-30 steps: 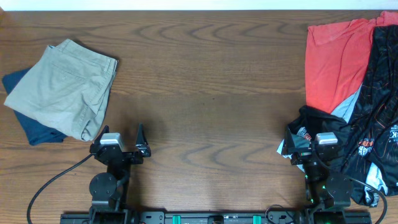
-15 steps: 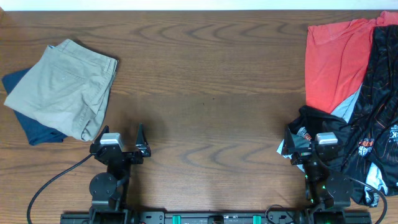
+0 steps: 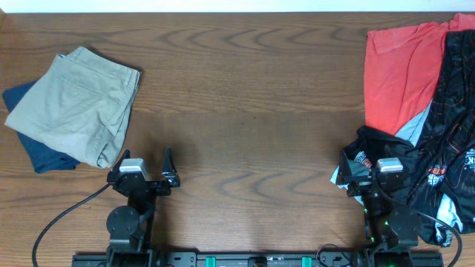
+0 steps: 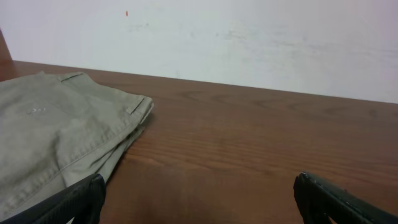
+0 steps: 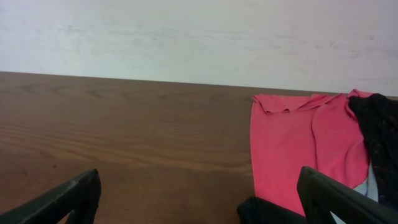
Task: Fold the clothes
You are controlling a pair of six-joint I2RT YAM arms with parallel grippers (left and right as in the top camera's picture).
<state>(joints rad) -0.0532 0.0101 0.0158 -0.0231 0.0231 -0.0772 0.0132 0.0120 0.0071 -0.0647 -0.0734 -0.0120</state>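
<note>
Left gripper [image 4: 200, 196]: jaws spread wide with nothing between them, raised above the table's [image 3: 245, 96] near edge, towards its left end.
Right gripper [image 5: 199, 196]: jaws likewise wide apart and holding nothing, at the table's near edge, towards its right end.
Khaki shorts [image 3: 74, 104]: folded on the table's left end, resting on a navy garment [image 3: 37, 152]; their near corner lies just ahead and to the left of the left gripper, not touching it.
Red shirt [image 3: 401, 74]: spread flat at the table's far right corner, well ahead of the right gripper.
Black printed garment [image 3: 453, 111]: crumpled along the table's right edge, overlapping the red shirt; a fold bunches right by the right gripper, contact unclear.
</note>
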